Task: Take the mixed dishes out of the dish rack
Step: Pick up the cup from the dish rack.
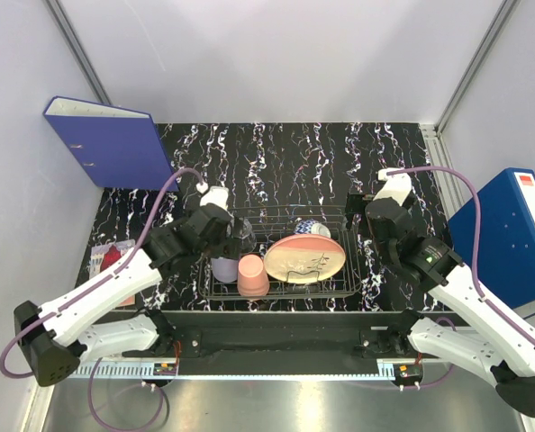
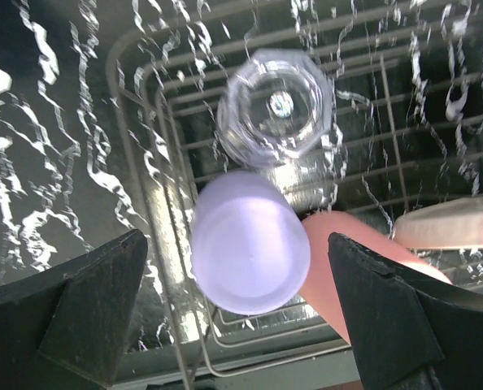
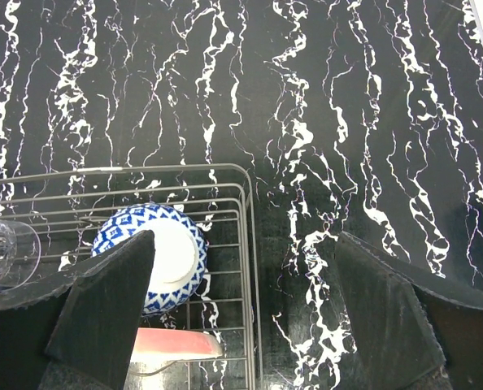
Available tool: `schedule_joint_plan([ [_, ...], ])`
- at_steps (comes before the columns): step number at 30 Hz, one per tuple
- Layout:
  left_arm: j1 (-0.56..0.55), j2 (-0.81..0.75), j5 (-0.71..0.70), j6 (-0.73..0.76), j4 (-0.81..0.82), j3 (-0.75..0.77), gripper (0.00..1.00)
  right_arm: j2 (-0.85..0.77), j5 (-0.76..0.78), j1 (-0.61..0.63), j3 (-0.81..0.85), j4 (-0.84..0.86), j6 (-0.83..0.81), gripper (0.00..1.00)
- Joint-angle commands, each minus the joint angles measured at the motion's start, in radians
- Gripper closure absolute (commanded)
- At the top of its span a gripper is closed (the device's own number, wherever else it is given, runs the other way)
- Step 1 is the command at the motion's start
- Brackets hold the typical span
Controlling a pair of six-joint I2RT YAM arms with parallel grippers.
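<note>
The dish rack [image 1: 285,212] sits mid-table. It holds an upside-down lavender cup [image 1: 223,268], an upside-down pink cup [image 1: 252,275], a tilted large pink plate [image 1: 303,258] and the patterned bowl [image 1: 311,229]. The clear glass [image 2: 276,106] stands behind the lavender cup [image 2: 250,242]. The pink cup [image 2: 331,260] is beside it. My left gripper [image 1: 221,225] is open above the rack's left end, with the lavender cup between its fingers [image 2: 95,301] in its wrist view. My right gripper [image 3: 245,317] is open over the rack's right rim [image 3: 245,211], beside the upside-down bowl [image 3: 156,256] and the plate's edge [image 3: 176,343].
A blue binder [image 1: 105,139] stands at the back left and a blue box [image 1: 511,234] at the right wall. A small red item [image 1: 113,258] lies left of the rack. The black marbled mat [image 1: 294,162] stretches behind the rack.
</note>
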Motion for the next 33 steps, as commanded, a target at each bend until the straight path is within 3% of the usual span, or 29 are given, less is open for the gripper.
schedule_joint_plan([
  [1, -0.033, 0.029, 0.008, -0.048, 0.050, -0.034, 0.04, -0.011, 0.019, 0.008, -0.004, 0.036, 0.023, 0.00],
  [9, -0.038, 0.045, -0.005, -0.060, 0.082, -0.080, 0.05, -0.013, 0.016, 0.008, -0.009, 0.036, 0.024, 0.00],
  [13, -0.038, 0.054, -0.006, -0.060, 0.085, -0.083, 0.10, -0.011, 0.014, 0.008, -0.009, 0.036, 0.024, 0.00],
  [19, -0.038, 0.054, -0.017, -0.066, 0.083, -0.084, 0.25, -0.018, 0.011, 0.008, -0.014, 0.035, 0.029, 0.00],
  [20, -0.038, 0.052, -0.018, -0.066, 0.085, -0.086, 0.32, -0.019, 0.013, 0.008, -0.015, 0.035, 0.029, 0.00],
  [24, -0.038, 0.039, -0.025, -0.066, 0.082, -0.086, 0.46, -0.022, 0.008, 0.008, -0.020, 0.035, 0.029, 0.00],
  [28, -0.038, -0.026, -0.051, -0.055, 0.056, -0.055, 0.48, -0.024, 0.008, 0.008, -0.014, 0.033, 0.026, 0.00],
  [33, -0.038, -0.053, -0.080, -0.014, -0.030, 0.098, 0.48, -0.025, 0.007, 0.008, 0.003, 0.029, 0.020, 0.00],
])
